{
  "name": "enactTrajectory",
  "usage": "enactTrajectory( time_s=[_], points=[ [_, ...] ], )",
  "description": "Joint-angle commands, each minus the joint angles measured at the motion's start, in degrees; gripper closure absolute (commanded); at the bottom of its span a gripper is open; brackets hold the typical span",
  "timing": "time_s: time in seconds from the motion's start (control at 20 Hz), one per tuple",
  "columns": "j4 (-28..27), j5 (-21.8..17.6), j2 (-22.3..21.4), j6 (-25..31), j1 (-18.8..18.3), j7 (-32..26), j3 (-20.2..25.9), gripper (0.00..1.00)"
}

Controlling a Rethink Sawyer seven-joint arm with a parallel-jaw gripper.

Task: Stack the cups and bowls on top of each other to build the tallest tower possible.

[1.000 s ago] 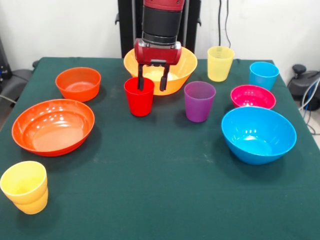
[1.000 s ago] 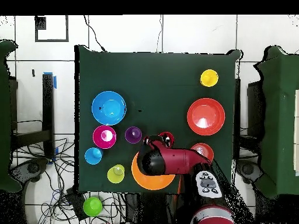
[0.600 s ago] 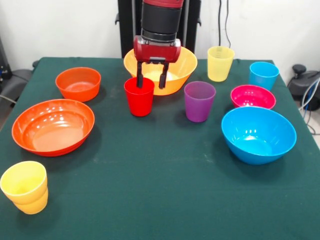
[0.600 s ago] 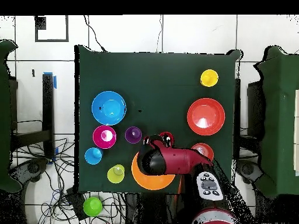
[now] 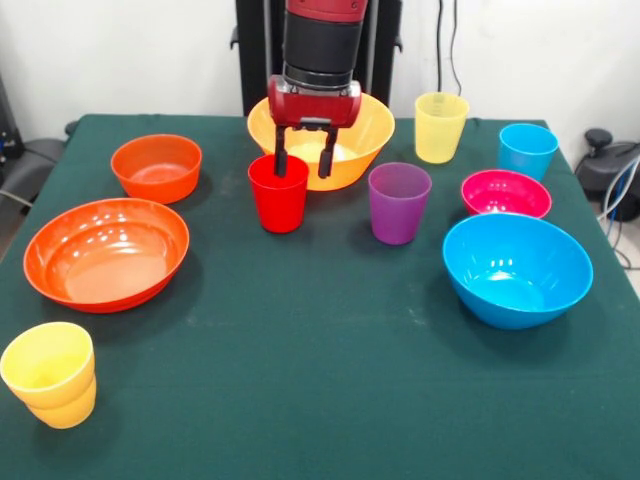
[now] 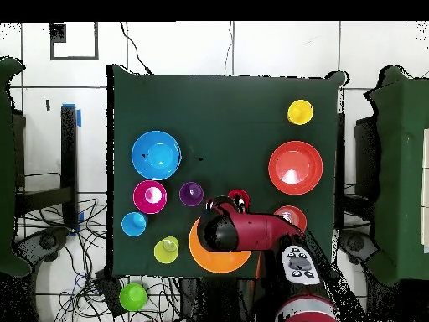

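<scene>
Glossy plastic bowls (image 5: 105,250), matt tablecloth (image 5: 330,380)

Bright, even light falls from above. The glossy wide orange bowl (image 5: 106,252) and the big blue bowl (image 5: 517,268) carry white glare spots, and soft short shadows lie on the desk (image 5: 330,370). The front view is sharp, the overhead view coarser.

Table (image 5: 330,400) covered in dark green cloth. White wall (image 5: 120,50) seen behind it, black cables (image 5: 445,45) hung at far right. In overhead view, tangled cables (image 6: 54,243) and a green object (image 6: 132,296) seen on tiled floor (image 6: 276,46).
</scene>
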Motion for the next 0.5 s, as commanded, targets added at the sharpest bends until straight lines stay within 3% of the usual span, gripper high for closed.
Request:
enactTrajectory(
  time_s=[0.05, 0.5],
  points=[
    [0.9, 1.2, 4.6, 4.6, -0.9, 6.8, 6.8, 0.00],
    [0.6, 1.6, 6.4, 4.5, -0.2, 7.3, 6.0, 0.00]
  ],
)
